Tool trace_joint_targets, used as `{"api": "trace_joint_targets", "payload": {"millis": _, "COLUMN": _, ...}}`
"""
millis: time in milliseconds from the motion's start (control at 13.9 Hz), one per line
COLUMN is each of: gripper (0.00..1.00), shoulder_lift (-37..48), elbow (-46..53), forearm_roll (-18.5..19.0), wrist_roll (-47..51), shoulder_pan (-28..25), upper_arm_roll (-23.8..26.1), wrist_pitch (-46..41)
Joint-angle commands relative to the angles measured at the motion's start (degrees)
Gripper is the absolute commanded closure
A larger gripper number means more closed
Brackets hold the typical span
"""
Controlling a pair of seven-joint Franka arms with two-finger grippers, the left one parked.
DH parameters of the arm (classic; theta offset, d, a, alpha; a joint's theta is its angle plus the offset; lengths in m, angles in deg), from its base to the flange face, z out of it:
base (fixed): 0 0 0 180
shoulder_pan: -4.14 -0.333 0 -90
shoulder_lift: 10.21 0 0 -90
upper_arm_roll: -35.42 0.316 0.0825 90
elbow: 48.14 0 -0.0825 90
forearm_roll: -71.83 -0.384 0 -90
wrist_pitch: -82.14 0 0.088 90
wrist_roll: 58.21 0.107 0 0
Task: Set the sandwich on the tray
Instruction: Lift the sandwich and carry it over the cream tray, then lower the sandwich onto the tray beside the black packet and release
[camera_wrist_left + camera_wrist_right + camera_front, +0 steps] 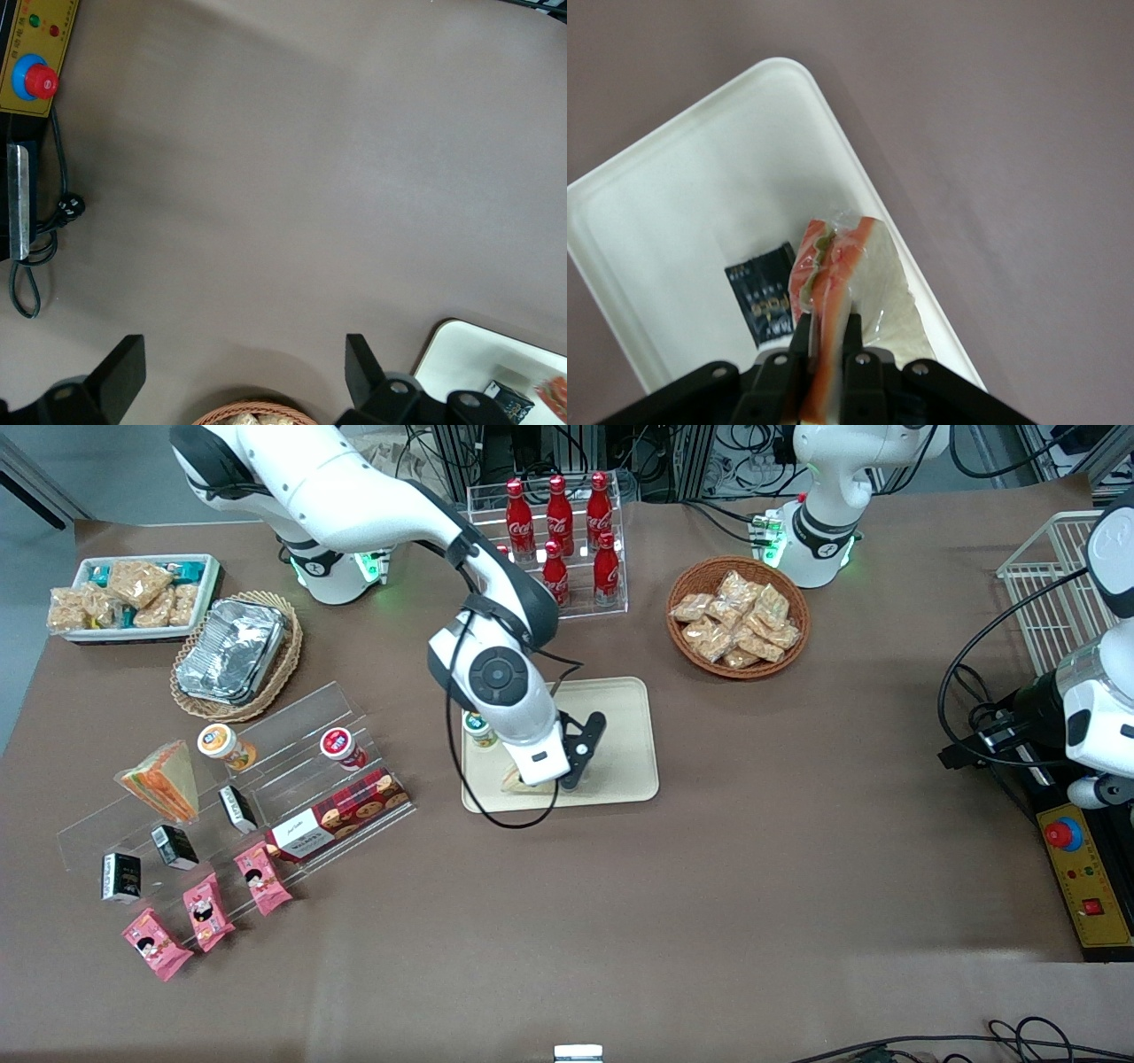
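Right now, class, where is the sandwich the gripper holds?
The sandwich is clamped in the gripper over the tray, beside a small black packet.

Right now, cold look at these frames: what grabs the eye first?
The working arm's gripper over the cream tray, jaws shut on a wrapped sandwich whose orange and green filling edge faces the wrist camera; a small black packet lies on the tray beside it. Next, the red Coca-Cola bottles in a clear rack, farther from the front camera than the tray. A second sandwich wedge leans on the acrylic shelf toward the working arm's end.
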Motion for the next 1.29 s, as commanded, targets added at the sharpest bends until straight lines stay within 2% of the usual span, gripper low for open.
{"api": "trace_joint_targets", "payload": {"millis": 0, "gripper": 1.0, "shoulder_lift": -2.3, "elbow": 1.2, "forearm_roll": 2.2, "wrist_roll": -0.1, "shoulder_pan": -0.8, "upper_arm_roll": 0.4, "wrist_pitch": 1.9}}
{"api": "trace_joint_targets", "payload": {"millis": 216, "gripper": 1.0, "shoulder_lift": -3.4, "elbow": 1.2, "forearm_roll": 4.5, "wrist_roll": 0.0, "shoulder_pan": -1.2, "upper_arm_roll": 0.4, "wrist_pitch": 2.7}}
{"api": "trace_joint_targets", "payload": {"millis": 360, "gripper": 1.0, "shoulder_lift": -3.7, "elbow": 1.2, "forearm_roll": 4.7, "wrist_roll": 0.0, "shoulder_pan": -1.6, "upper_arm_roll": 0.4, "wrist_pitch": 3.1}}
{"api": "trace_joint_targets", "payload": {"millis": 432, "gripper": 0.91, "shoulder_lift": -3.7, "elbow": 1.2, "forearm_roll": 4.7, "wrist_roll": 0.1, "shoulder_pan": -1.6, "upper_arm_roll": 0.4, "wrist_pitch": 3.1}}
{"api": "trace_joint_targets", "payload": {"millis": 504, "gripper": 0.62, "shoulder_lift": -3.7, "elbow": 1.2, "forearm_roll": 4.6, "wrist_roll": 0.2, "shoulder_pan": -1.5, "upper_arm_roll": 0.4, "wrist_pitch": 3.2}}
{"api": "trace_joint_targets", "payload": {"millis": 576, "gripper": 0.39, "shoulder_lift": -3.7, "elbow": 1.2, "forearm_roll": 4.6, "wrist_roll": 0.3, "shoulder_pan": -1.6, "upper_arm_roll": 0.4, "wrist_pitch": 3.2}}
{"api": "trace_joint_targets", "payload": {"millis": 647, "gripper": 0.03, "shoulder_lift": -3.7, "elbow": 1.2, "forearm_roll": 4.5, "wrist_roll": 0.3, "shoulder_pan": -1.5, "upper_arm_roll": 0.4, "wrist_pitch": 3.2}}
{"api": "trace_joint_targets", "payload": {"millis": 719, "gripper": 0.0, "shoulder_lift": -3.6, "elbow": 1.2, "forearm_roll": 4.4, "wrist_roll": 0.3, "shoulder_pan": -1.5, "upper_arm_roll": 0.4, "wrist_pitch": 3.2}}
{"api": "trace_joint_targets", "payload": {"millis": 1223, "gripper": 0.0, "shoulder_lift": -2.2, "elbow": 1.3, "forearm_roll": 4.0, "wrist_roll": 0.1, "shoulder_pan": -0.8, "upper_arm_roll": 0.5, "wrist_pitch": 2.7}}
